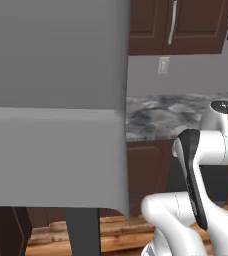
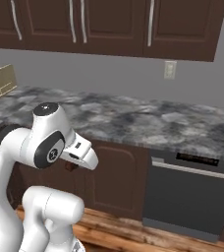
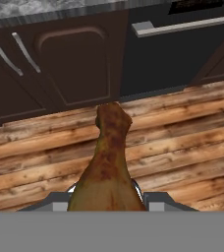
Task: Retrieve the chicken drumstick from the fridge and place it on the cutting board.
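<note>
In the hand view, the chicken drumstick (image 3: 110,152), brownish and tapering to a knobby end, sticks out from between my fingertips. My gripper (image 3: 104,193) is shut on its thick end and points down at the wooden floor in front of the base cabinets. The fridge (image 1: 56,100) is a broad matte grey slab close by on the left of the left base view. My arm (image 2: 47,142) is folded low in front of the counter. The cutting board is out of view.
A marbled grey counter (image 2: 133,120) runs over dark brown base cabinets (image 3: 70,64) and a dark dishwasher (image 2: 192,192). A knife block (image 2: 0,81) stands at the counter's far left. Dark wall cabinets (image 2: 114,24) hang above. Plank floor (image 3: 182,142) lies below the gripper.
</note>
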Available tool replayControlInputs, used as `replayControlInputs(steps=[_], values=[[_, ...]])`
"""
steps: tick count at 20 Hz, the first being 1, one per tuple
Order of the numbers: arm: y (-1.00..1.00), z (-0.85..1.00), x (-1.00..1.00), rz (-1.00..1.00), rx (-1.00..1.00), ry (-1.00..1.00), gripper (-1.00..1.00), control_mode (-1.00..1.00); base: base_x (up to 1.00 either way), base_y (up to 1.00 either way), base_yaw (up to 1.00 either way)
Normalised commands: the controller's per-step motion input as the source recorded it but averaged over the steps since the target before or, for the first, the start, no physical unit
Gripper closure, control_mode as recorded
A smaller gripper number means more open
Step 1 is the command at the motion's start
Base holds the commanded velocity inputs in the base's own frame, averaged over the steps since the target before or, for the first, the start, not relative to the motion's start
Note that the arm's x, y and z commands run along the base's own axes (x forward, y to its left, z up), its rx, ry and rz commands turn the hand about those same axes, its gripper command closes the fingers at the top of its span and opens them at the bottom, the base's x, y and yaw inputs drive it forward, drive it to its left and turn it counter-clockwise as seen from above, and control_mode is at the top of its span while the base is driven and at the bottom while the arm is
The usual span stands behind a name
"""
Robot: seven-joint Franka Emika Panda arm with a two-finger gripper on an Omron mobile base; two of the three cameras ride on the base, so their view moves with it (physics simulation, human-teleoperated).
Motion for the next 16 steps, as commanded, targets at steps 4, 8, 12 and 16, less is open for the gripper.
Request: replayControlInputs(steps=[4,8,12,16], values=[[0.0,0.0,0.0,0.0,0.0,0.0,1.0,1.0,1.0,-0.68,0.05],[0.0,0.0,0.0,0.0,0.0,0.0,1.0,1.0,1.0,-0.66,0.04],[0.0,0.0,0.0,0.0,0.0,0.0,1.0,1.0,0.75,-0.79,0.03],[0.0,0.0,0.0,0.0,0.0,0.0,1.0,1.0,-0.77,-0.35,-0.01]])
